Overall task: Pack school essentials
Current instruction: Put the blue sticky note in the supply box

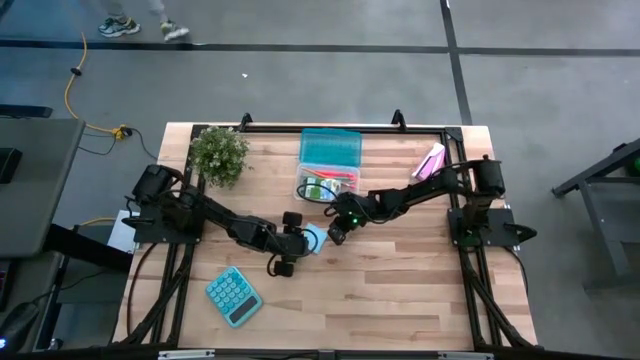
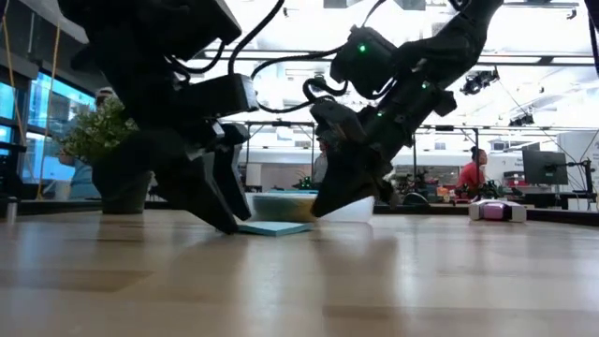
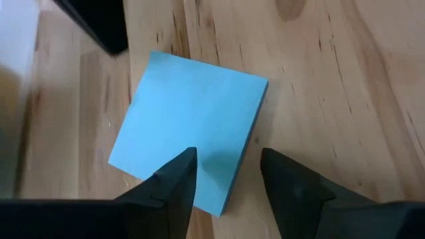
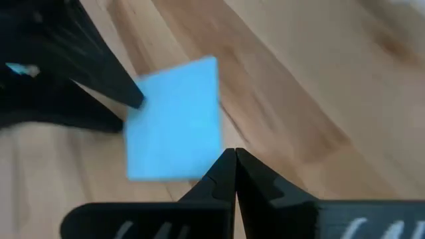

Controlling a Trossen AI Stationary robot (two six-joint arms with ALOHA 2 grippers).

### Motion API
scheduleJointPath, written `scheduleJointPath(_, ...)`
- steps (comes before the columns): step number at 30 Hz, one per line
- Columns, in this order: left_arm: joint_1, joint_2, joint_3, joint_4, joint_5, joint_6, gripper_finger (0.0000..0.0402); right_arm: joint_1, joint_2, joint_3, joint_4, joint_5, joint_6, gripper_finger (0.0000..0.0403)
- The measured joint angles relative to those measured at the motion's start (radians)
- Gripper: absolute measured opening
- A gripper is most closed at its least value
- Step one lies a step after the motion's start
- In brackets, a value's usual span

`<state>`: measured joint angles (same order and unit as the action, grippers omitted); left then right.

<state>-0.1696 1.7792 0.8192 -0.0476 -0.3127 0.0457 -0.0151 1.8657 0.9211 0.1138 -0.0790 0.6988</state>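
Note:
The light-blue square note pad (image 1: 315, 238) lies flat on the wood between my two grippers. My left gripper (image 3: 229, 172) is open and straddles one edge of the pad (image 3: 192, 126). My right gripper (image 4: 234, 162) is shut, with its tips at the opposite side of the pad (image 4: 176, 119). In the low view the left gripper (image 2: 225, 220) and the right gripper (image 2: 323, 208) both slant down to the pad (image 2: 273, 227). Other stationery, partly green and pink, sits in a clear box (image 1: 326, 187). My left gripper comes from above, slanting in from the table's left. One fingertip (image 3: 182, 174) is over the pad's top face near its edge (image 3: 219, 192). The other fingertip (image 3: 282, 174) stands over bare wood just beyond that edge. The pad lies flat on the table. My right gripper has its shut fingertips (image 4: 226, 169) at the pad's edge near a corner (image 4: 218, 156), slanting down from the table's right. I cannot tell whether they touch it.
A teal lid (image 1: 330, 147) lies behind the clear box. A potted plant (image 1: 220, 155) stands far left, a pink-and-white packet (image 1: 430, 160) lies far right, and a teal calculator (image 1: 233, 296) lies near left. Bare wood stretches along the near right side (image 1: 400, 290).

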Motion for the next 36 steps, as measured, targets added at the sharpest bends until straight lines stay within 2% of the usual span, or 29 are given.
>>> scheduleJointPath(12, -0.002, 0.008, 0.001, -0.001, -0.014, 0.050, 0.0137, 0.012, 0.040, 0.001, 0.073, -0.058, 0.074, 0.0000)
scheduleJointPath(24, -0.001, 0.026, 0.001, 0.009, -0.064, 0.082, 0.0131, 0.044, 0.040, 0.000, 0.071, -0.064, 0.098, 0.0000)
scheduleJointPath(29, -0.010, 0.045, 0.001, 0.037, -0.049, 0.134, 0.0127, 0.044, 0.040, 0.000, 0.072, -0.063, 0.106, 0.0000)
scheduleJointPath(32, -0.022, 0.045, 0.000, 0.047, -0.070, 0.136, 0.0107, 0.044, 0.040, 0.000, 0.072, -0.063, 0.106, 0.0000)
scheduleJointPath(36, -0.028, 0.042, 0.000, 0.047, -0.062, 0.160, 0.0049, 0.044, 0.040, 0.000, 0.074, -0.063, 0.105, 0.0000)
